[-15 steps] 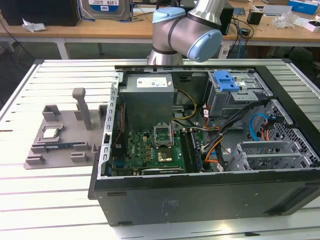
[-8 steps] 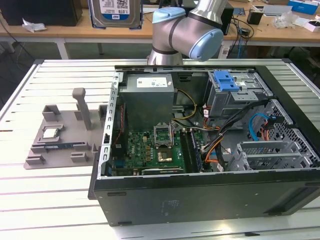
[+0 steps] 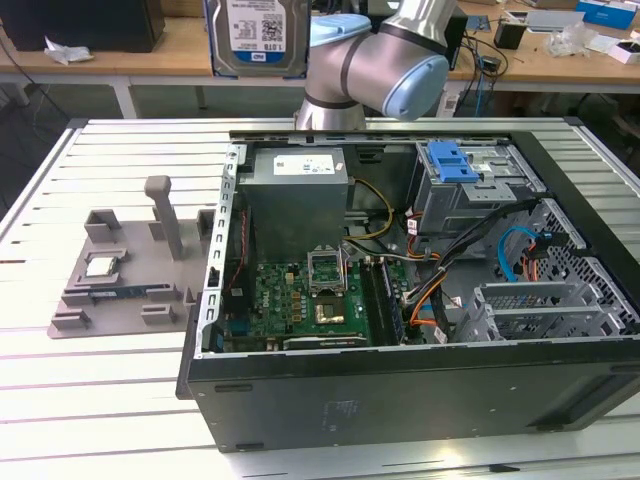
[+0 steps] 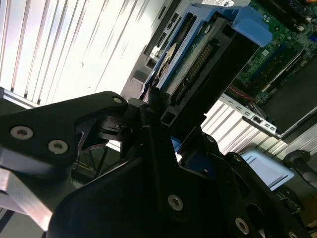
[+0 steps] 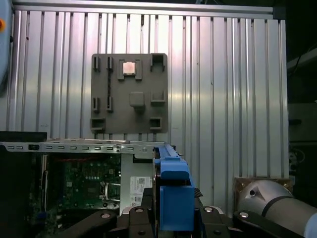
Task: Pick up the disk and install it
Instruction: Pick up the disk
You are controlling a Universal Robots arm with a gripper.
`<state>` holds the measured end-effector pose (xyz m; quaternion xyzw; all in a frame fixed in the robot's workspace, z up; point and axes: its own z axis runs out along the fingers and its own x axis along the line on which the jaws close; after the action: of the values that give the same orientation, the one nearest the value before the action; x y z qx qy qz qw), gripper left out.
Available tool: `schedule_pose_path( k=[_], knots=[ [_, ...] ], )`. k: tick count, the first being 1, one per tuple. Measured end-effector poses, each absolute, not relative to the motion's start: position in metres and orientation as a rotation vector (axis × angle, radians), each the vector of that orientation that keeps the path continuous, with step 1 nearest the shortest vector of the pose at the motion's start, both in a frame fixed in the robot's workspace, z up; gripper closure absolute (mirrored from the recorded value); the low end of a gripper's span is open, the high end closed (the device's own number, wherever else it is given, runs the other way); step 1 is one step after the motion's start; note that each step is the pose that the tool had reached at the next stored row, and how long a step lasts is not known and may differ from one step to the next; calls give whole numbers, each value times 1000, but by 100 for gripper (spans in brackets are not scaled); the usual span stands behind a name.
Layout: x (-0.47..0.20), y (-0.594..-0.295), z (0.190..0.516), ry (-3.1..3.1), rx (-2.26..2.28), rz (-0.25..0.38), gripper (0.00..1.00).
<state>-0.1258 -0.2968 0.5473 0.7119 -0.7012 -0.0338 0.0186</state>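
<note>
Exterior view: the disk point(image 3: 258, 35) hangs at the top edge of the frame, left of centre, well above the slatted table point(image 3: 100, 400) and apart from the open computer case point(image 3: 400, 400). It stands on edge with its broad face to the camera, a silver metal slab bearing a white label with a blue band along the label's lower edge. The arm point(image 3: 370, 70) curves in just to its right. In the second wrist view the gripper point(image 4: 168, 116) is clamped on the disk point(image 4: 195, 59), its black fingers point(image 4: 148, 111) pressed against one end; the drive's connector edge and the blue plastic bracket point(image 4: 250, 25) framing it show there. In the first wrist view the bracket point(image 5: 173, 193) appears as a blue strip rising from between the fingers.

In the exterior view, a grey cage with a blue latch point(image 3: 455, 165) sits in the case's upper right, and a grey fixture plate point(image 3: 120, 270) holding a small square chip point(image 3: 100, 266) lies at mid-left.
</note>
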Motion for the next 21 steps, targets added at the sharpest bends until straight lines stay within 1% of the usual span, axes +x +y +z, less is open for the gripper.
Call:
schedule_pose_path(
  k=[13,21],
  knots=[
    [-86,-297,522,-2176,2209,-107,63],
    [-77,-298,507,-2207,2181,-108,63]
  ],
)
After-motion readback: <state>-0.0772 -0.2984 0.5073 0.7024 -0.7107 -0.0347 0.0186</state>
